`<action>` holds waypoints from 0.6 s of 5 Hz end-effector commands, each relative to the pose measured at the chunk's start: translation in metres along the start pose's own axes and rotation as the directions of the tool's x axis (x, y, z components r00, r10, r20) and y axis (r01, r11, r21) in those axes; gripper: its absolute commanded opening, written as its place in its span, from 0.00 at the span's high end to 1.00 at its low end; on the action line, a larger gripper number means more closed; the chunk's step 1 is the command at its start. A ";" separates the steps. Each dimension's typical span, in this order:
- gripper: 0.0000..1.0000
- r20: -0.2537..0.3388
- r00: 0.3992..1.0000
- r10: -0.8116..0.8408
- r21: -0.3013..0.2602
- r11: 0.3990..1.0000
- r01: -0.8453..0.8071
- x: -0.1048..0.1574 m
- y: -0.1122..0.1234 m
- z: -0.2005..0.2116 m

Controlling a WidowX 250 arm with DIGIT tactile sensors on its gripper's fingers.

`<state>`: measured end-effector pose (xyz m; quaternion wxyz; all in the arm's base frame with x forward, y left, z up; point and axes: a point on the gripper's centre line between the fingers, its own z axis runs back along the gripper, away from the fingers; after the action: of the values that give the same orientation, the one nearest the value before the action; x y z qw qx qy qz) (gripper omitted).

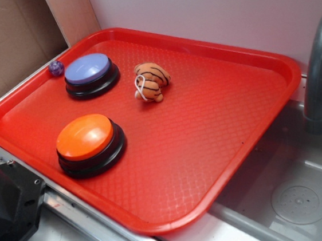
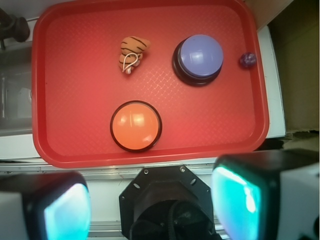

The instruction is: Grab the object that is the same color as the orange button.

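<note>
The plush tiger [image 2: 133,53] is lying upper-centre on the red tray [image 2: 70,145], long axis running upper right to lower left. The gripper [image 2: 150,200] is hovering wide open, holding nothing, over the tray.

Sink corner by a pale wall

White wall [image 1: 206,6] behind; steel sink basin [image 1: 295,192] and grey faucet [image 1: 320,75] (cardboard panel [image 1: 9,44] opposite).

Bright, even light; soft sheen on the red tray [image 1: 217,109] and orange button [image 2: 136,125]. In the wrist view the near fingers [image 2: 65,210] are blurred, glowing teal.
</note>
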<state>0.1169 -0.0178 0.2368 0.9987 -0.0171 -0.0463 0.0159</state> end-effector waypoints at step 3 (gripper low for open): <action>0.00 -0.052 0.935 0.350 -0.054 0.934 -0.353 0.076 -0.015 -0.091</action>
<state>0.1974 -0.0328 0.1500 0.9797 -0.0543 -0.0089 0.1930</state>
